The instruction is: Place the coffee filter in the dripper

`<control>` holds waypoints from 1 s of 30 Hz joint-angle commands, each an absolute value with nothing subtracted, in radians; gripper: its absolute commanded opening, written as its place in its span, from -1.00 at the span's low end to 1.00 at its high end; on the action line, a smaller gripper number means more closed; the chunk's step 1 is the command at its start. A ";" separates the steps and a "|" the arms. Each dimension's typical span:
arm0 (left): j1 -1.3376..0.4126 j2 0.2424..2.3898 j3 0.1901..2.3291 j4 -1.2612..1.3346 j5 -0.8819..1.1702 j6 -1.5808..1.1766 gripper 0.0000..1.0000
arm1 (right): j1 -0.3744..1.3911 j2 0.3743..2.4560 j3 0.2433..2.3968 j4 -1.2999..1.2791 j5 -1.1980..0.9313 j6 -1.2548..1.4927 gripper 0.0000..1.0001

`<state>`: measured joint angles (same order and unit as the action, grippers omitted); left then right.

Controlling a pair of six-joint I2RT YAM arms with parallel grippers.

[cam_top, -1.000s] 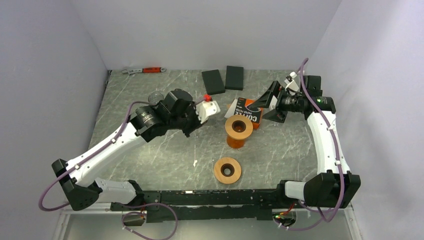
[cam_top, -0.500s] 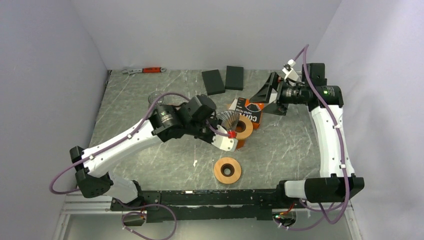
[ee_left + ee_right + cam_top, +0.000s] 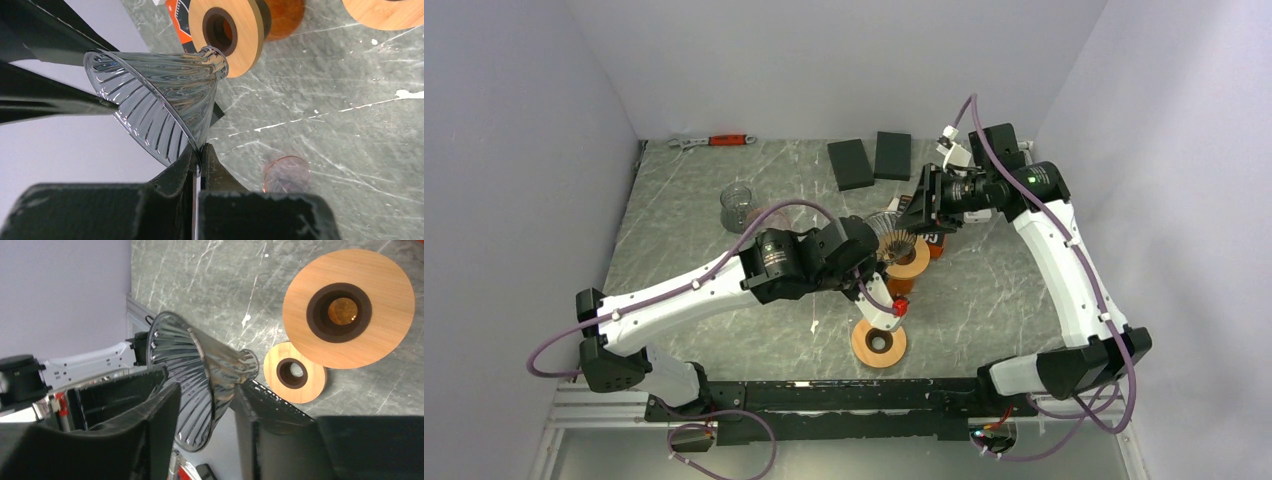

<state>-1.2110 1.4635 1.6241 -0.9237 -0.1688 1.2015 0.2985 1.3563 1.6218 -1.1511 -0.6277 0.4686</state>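
A: Start at the left. What's there?
B: A glass cup (image 3: 737, 205) at the far left of the table, out of play. Then the left arm reaches in, and the left gripper (image 3: 199, 157) is pinched tight on the rim of the dripper (image 3: 160, 100).
A: So the dripper is off the table?
B: Yes, it's held in the air and tipped onto its side, its narrow spout just by the hole of the wooden stand (image 3: 227, 30) (not seated in it, as far as the left wrist view shows). A spare wooden ring (image 3: 879, 340) lies nearer the arm bases.
A: And on the right?
B: The right gripper (image 3: 206, 387) straddles the glass cone, one finger on each side. Whether it is pressing yet or merely bracketing, I can't tell.
A: The coffee filter?
B: None loose in view. The filter packet (image 3: 177, 17) lies behind the stand, with only a corner showing.
A: Which step, then?
B: I'd judge preparation: the dripper is being handed across or steadied, and the filter is not yet fetched. Next, the right needs a sure hold on slick glass before the left lets go, then the cone must be turned upright.
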 commanded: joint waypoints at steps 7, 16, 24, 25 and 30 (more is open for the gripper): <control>-1.258 1.431 1.610 -0.840 -0.284 1.269 -1.00 | 0.324 1.384 1.668 -1.187 -0.568 0.443 -0.62; -1.271 1.418 1.571 -0.782 -0.312 1.278 -0.26 | 0.333 1.404 1.695 -1.206 -0.532 0.408 -1.00; -1.272 1.372 1.524 -0.552 -0.246 1.176 0.99 | 0.333 1.421 1.734 -1.234 -0.447 0.391 -1.00; -1.272 1.366 1.524 -0.501 -0.223 1.128 0.99 | 0.333 1.422 1.737 -1.237 -0.431 0.390 -1.00; -1.271 1.334 1.478 -0.226 -0.143 0.771 0.99 | 0.330 1.422 1.743 -1.229 -0.380 0.402 -1.00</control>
